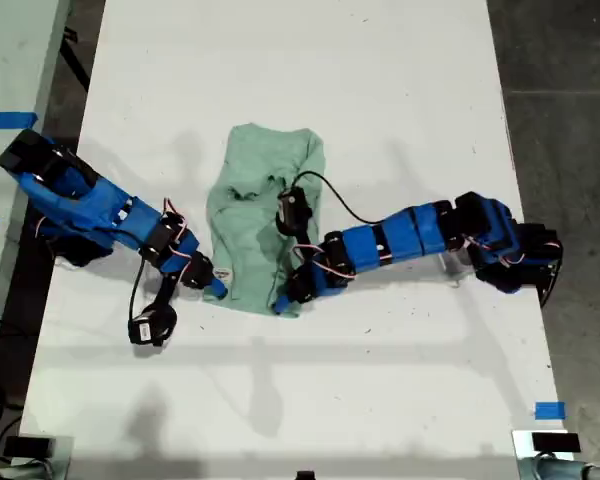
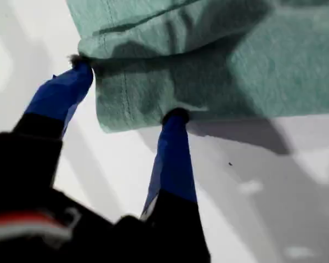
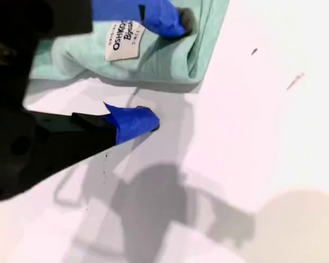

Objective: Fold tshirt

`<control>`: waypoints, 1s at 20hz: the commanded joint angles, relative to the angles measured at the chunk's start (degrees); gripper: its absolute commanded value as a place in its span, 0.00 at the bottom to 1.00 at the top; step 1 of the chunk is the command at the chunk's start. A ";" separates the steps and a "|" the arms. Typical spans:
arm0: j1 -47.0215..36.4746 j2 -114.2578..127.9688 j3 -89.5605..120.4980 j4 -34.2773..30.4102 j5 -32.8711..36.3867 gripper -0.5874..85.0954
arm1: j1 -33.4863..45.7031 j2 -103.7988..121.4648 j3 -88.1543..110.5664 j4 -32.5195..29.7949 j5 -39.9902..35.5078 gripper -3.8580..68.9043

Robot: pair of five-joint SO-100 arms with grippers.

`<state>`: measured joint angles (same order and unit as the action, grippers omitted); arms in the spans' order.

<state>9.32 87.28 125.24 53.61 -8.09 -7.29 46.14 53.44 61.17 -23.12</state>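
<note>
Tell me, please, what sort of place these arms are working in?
Probably a robotics lab or workshop: a plain white table on a bare concrete floor, blue tape markers, and only the tshirt between the arms.

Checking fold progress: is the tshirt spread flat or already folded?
Folded. The tshirt lies as a narrow bunched strip, layers doubled over, no sleeves spread out, on the white table.

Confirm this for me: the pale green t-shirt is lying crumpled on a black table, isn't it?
Not quite. The table is white, not black, as the exterior view shows. The rest holds: the pale green t-shirt lies crumpled on it.
</note>
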 commanded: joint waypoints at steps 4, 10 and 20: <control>-3.16 -10.28 -12.39 4.75 7.65 0.17 | -3.60 -0.44 -3.78 -0.79 1.14 0.06; 1.05 -18.63 -36.74 19.34 9.05 0.01 | -6.42 4.39 -3.78 4.31 -1.23 0.06; 4.75 -19.86 -70.93 28.56 9.84 0.01 | -10.55 26.54 0.44 18.19 -3.52 0.06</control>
<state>13.71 59.77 56.07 83.76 3.08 -17.23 66.88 54.40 79.19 -26.02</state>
